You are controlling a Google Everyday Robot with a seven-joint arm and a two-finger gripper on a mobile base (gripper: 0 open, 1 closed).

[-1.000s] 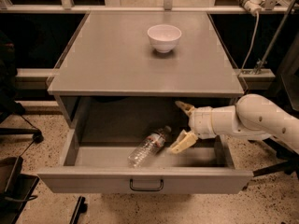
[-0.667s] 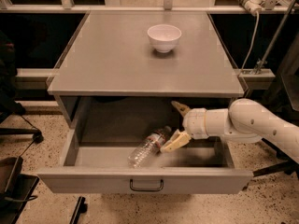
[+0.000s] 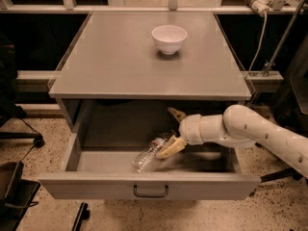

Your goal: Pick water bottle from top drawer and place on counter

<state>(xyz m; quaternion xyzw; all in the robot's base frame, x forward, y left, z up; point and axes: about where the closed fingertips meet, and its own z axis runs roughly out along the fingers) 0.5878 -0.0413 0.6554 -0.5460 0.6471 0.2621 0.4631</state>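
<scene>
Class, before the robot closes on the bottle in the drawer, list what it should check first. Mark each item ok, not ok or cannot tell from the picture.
1. Top drawer pulled open: ok.
2. Water bottle lying on its side in the drawer, uncovered: ok.
3. Pincer inside the drawer at the bottle's cap end, fingers spread: ok.
4. Bottle between both fingers: cannot tell. The lower finger overlaps its cap end and the upper one stands apart behind it.
5. Room on the counter to set it down: ok. The white bowl sits toward the back and the front part is bare.
</scene>
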